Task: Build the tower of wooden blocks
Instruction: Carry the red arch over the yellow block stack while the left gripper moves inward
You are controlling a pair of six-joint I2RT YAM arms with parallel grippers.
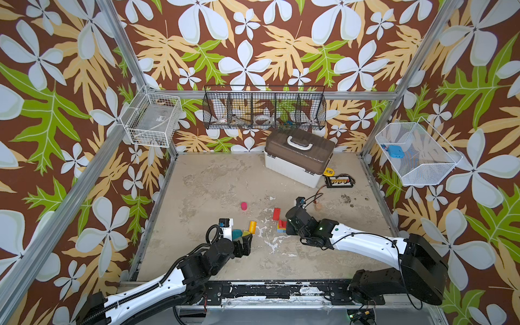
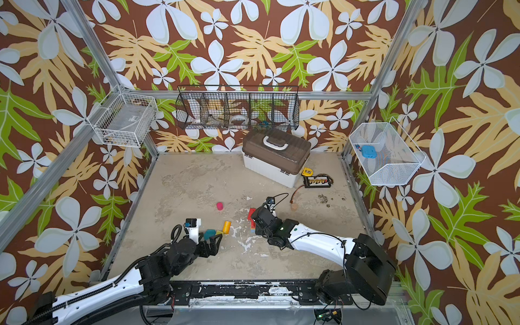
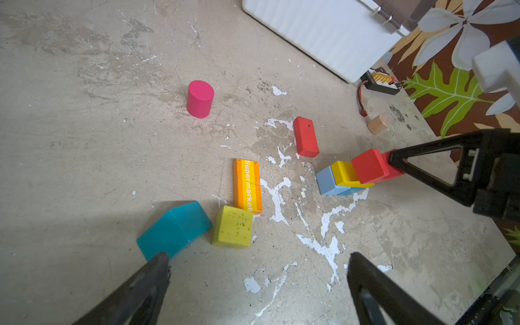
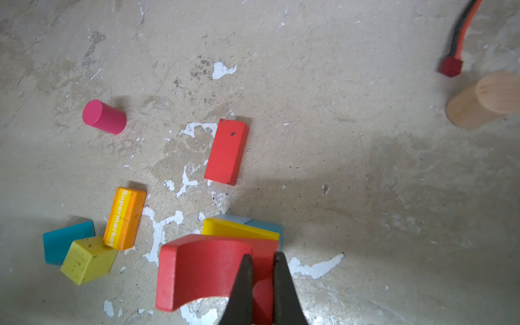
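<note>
**Red arch held over the part-built tower**

The right end effector (image 4: 260,257) grips a red wooden arch block (image 4: 202,270) above the tower (image 3: 342,180), a yellow block (image 4: 239,230) on a pale blue block (image 4: 264,226), mid-bench (image 1: 213,183). The left end effector (image 3: 258,257) is open beside a teal roof-shaped block (image 3: 174,229), at the tower's nine o'clock in both top views.

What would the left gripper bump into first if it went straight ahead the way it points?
Most likely the teal block. It sits right at one fingertip of the open left gripper. The yellow-green cube lies just beyond, between the jaws' paths. Depth is hard to judge from the wrist view.
</note>
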